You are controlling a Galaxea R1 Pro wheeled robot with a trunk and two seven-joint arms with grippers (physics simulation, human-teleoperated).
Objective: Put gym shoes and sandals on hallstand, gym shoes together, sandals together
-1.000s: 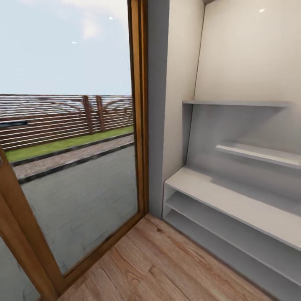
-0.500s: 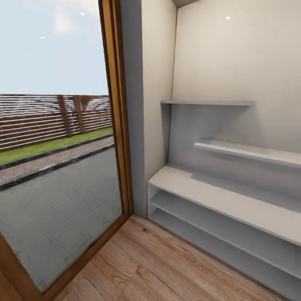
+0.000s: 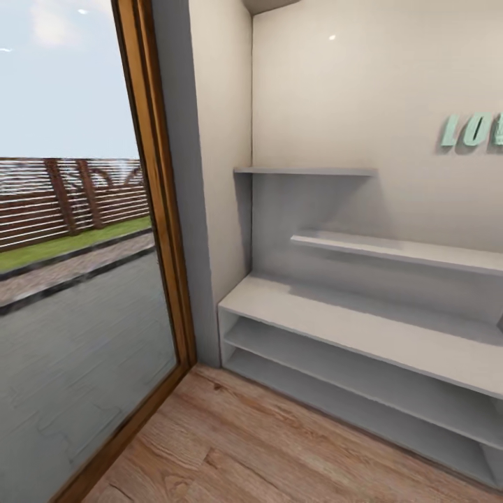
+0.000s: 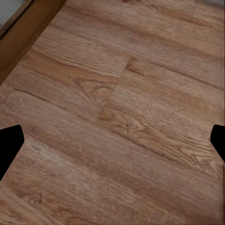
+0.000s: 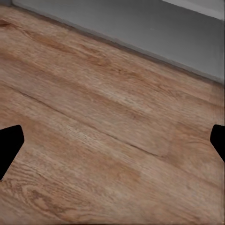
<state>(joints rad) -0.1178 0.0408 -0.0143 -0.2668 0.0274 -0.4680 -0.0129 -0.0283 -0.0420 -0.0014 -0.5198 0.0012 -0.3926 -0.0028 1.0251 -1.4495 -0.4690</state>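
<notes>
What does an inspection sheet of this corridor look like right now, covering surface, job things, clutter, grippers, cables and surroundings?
Surface: wood-plank floor, bare where seen.
Job's things: pale grey rack against the wall, its bench top and two low shelves bare in the part seen; its right end runs past the picture's edge. Shoes and sandals: nothing seen.
Clutter: nothing seen.
Grippers: left gripper and right gripper both open, fingertips wide apart above bare planks, holding nothing.
Cables: nothing seen.
Surroundings: glass door with a wooden frame beside the rack's left end, fence and grass outside; green letters on the wall above the floating shelves.
</notes>
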